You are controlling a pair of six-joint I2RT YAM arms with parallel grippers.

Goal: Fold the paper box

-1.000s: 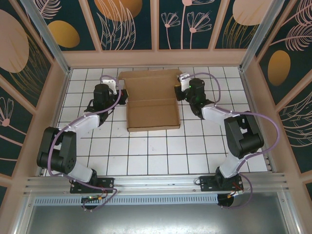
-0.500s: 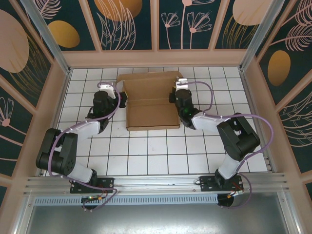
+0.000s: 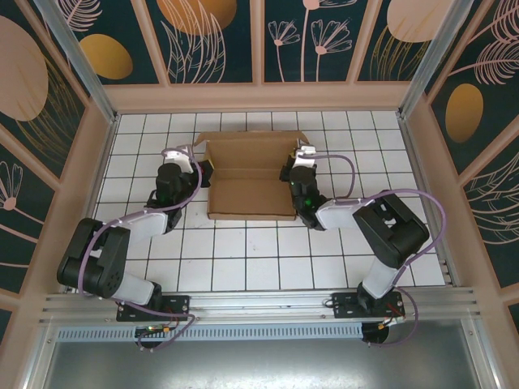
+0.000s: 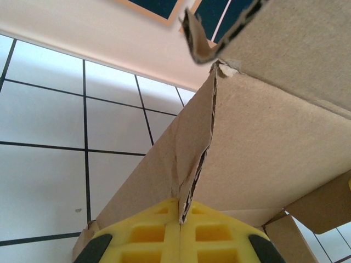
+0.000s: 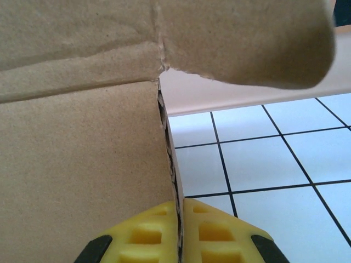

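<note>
Plain brown die-cut cardboard box [image 3: 247,190]: left end effector [image 4: 180,227], right end effector [image 5: 178,230] each clamp a side flap. Raising sides, seemingly; next probably needs even inward folding.

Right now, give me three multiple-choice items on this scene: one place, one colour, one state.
1. The paper box lies: A) between the left gripper and right gripper; B) far off left; C) at the near edge.
2. The right gripper's pads are: A) red; B) yellow; C) blue.
3. The left gripper is: A) open above the box; B) shut on nothing; C) shut on a box wall.
Answers: 1 A, one gripper at each side. 2 B, yellow in the wrist view. 3 C, cardboard pinched between its pads.
</note>
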